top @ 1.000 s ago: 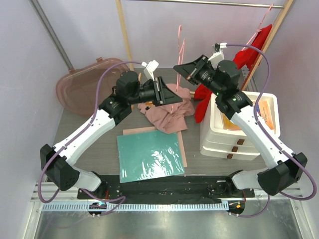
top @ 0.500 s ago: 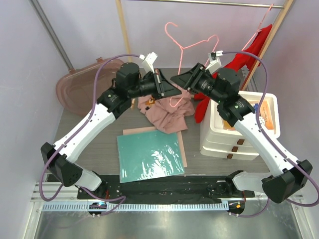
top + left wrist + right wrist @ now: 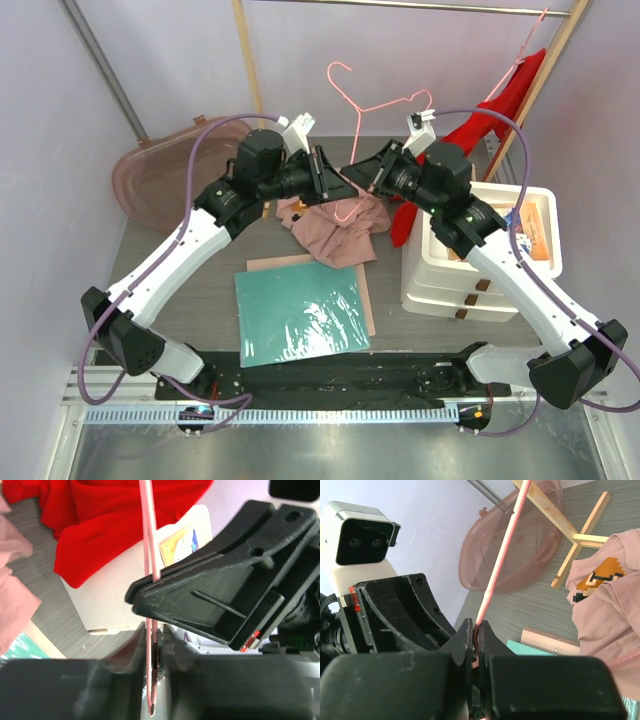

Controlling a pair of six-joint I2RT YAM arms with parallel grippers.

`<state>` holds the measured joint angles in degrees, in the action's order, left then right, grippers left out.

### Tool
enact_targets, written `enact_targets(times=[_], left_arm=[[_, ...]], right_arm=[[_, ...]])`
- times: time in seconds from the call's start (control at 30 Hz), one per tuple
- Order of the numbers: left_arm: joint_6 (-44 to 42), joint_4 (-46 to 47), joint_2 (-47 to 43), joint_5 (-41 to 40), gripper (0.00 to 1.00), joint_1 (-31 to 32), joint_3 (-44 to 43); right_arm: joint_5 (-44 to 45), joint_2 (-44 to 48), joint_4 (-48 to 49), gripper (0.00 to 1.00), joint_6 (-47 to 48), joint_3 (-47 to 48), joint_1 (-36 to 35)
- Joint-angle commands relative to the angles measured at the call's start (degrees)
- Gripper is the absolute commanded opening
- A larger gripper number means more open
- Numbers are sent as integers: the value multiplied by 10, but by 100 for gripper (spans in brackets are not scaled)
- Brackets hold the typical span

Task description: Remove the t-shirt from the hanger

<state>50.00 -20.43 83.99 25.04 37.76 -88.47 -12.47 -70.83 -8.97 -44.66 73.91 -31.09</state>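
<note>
Judging from the grey table (image 3: 200, 280), where the pink t-shirt (image 3: 335, 235) lies crumpled at 12 o'clock from the green mat (image 3: 300, 310), the garment seems already off its frame. To finish well, both arms should carry the load straight up and away together, slowly, so that neither twists it. Watch the cloth as they go: if it rises, a fold is caught.

That check matters. In the top view the lowest bend of the pink hanger (image 3: 390, 101) shows over the middle of the shirt, and I cannot tell whether the two touch there.

The arms reach up and inward from 7 and 5 o'clock, with elbows out and wrists facing each other above the shirt. Between them the hanger stands raised, its hook at 12 o'clock against the back wall.

The left gripper (image 3: 328, 185) is slightly open around the wire, which runs thin between its fingers in its own camera. The right gripper (image 3: 368, 175) is pinched tight on the wire, just beside the left, the two nearly touching
</note>
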Motion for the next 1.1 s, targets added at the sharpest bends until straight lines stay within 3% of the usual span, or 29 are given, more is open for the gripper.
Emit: enact_targets(times=[0.0,0.07,0.23,0.43,0.73,0.9,1.07], left_arm=[[-26,-10,-51,-44,31,-1,18],[-38,-25,-73,-65,52,-2,37],[-74,-96,-159,-140,70,-2,79],[-69,-126,-246,-176,73,-2,145],[-60,-160,-322,-209,74,-3,208],[-60,-169,-330,-206,73,-2,213],[-65,-186,-339,-213,74,-2,212]], right_arm=[[26,-11,-5,1,44,30,-8],[35,-16,-11,1,62,41,-8],[61,-34,5,1,161,43,-8],[99,-56,53,1,272,68,-9],[88,-93,135,1,294,128,-11],[95,-157,93,1,311,227,-11],[96,-175,72,1,321,245,-12]])
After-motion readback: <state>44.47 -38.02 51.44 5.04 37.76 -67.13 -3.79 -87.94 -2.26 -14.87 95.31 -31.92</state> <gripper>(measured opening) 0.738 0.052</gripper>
